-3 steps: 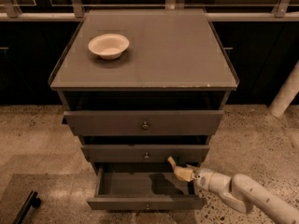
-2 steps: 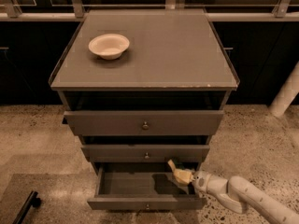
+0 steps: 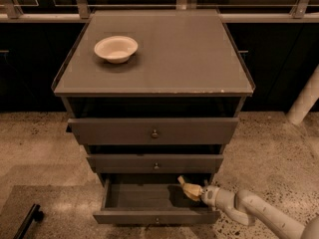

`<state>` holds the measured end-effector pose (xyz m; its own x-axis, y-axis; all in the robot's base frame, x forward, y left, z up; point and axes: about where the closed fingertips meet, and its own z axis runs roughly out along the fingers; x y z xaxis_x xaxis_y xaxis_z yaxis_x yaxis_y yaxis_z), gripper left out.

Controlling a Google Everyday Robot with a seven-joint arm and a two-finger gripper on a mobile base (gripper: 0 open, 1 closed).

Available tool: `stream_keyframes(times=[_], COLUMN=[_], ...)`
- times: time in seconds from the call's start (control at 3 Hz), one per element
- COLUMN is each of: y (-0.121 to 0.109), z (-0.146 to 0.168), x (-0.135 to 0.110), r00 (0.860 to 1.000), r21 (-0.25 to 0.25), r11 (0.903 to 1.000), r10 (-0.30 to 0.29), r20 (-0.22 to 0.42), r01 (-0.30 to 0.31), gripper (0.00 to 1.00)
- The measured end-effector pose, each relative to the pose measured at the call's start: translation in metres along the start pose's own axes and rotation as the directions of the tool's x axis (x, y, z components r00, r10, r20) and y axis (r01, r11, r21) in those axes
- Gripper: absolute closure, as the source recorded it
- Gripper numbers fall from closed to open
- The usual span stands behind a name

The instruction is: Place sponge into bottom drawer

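Gripper [image 3: 188, 186] at the right rear of the pulled-out bottom drawer [image 3: 155, 216], just over its well; clamped. Pale yellow lump at its tip, likely the sponge [image 3: 193, 192], seemingly not yet down inside. Judged step: the drop-off. Next: lower slightly, let go well inside the walls, then back out rightward without clipping the middle drawer [image 3: 155, 163]. Bowl [image 3: 115, 48] up top, well apart.

Dim warm light, end effector [image 3: 187, 185] at shadowed bottom drawer [image 3: 130, 216]
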<state>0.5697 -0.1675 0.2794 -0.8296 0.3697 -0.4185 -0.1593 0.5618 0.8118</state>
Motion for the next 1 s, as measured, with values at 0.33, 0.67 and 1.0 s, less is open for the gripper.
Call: stream_keyframes(times=[0.33,0.67,1.0], y=[-0.025,-0.048,-0.071], z=[0.019,0.034,0.043], x=[0.0,-0.001,0.001], r00=[0.999,0.996,0.992], r21=[0.016,0.047,0.088], r11=[0.9986,0.9952,0.9886], r10=[0.05,0.087,0.124], r20=[-0.007,-0.007,-0.009], r01=[-0.05,-0.086,-0.122], gripper=[1.0,1.0,1.0])
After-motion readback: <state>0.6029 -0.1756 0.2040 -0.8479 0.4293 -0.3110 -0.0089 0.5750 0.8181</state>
